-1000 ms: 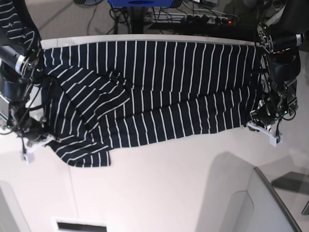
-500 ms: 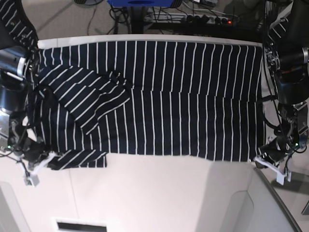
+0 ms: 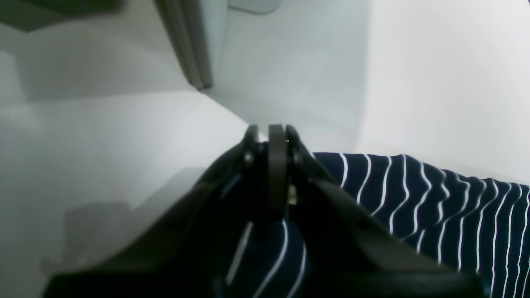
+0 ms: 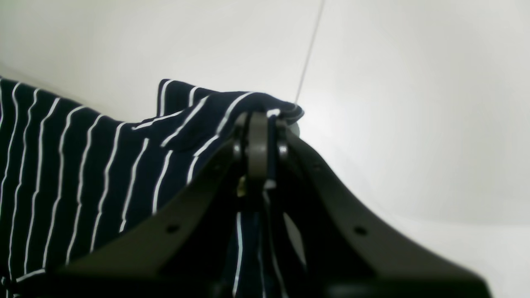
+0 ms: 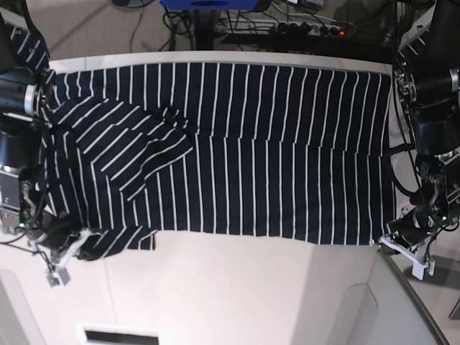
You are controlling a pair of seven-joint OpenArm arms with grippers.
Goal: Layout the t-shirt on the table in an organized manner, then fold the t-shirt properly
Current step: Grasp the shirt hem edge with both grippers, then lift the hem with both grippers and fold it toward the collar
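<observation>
T-shirt (image 5: pixel 237 151) hem nearer; tool (image 3: pixel 269 134) tips fabric-hidden.

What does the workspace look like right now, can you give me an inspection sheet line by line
Surface: large smooth white table, bare in front of the shirt, thin seam line visible.
Job's things: dark navy t-shirt with thin white stripes, spread wide across the table; a folded, wrinkled flap lies on it toward the base view's left.
Clutter: nothing seen on the table.
Grippers: left gripper shut on the t-shirt's corner; right gripper shut on a bunched corner at the opposite end.
Cables: black wires along both arms; a power strip and cords on the floor behind the table.
Surroundings: blue stand base beyond the far edge.
</observation>
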